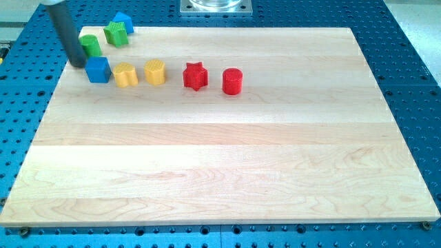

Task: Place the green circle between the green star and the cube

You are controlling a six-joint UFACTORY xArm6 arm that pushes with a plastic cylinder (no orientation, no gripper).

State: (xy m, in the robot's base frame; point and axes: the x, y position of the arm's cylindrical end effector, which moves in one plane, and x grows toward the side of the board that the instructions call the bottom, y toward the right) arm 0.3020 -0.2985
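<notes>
The green circle (91,45) lies near the board's top left corner. The green star (116,32) sits just up and right of it, and the blue cube (98,69) lies just below it. My tip (78,63) is the lower end of a dark rod that comes down from the view's top left. It rests just left of the blue cube and just below the green circle's left side, close to both.
A second blue block (125,21) sits behind the green star at the board's top edge. A row runs right from the cube: a yellow heart-like block (125,74), a yellow block (156,71), a red star (196,76), a red cylinder (233,81). The wooden board (220,165) lies on a blue perforated table.
</notes>
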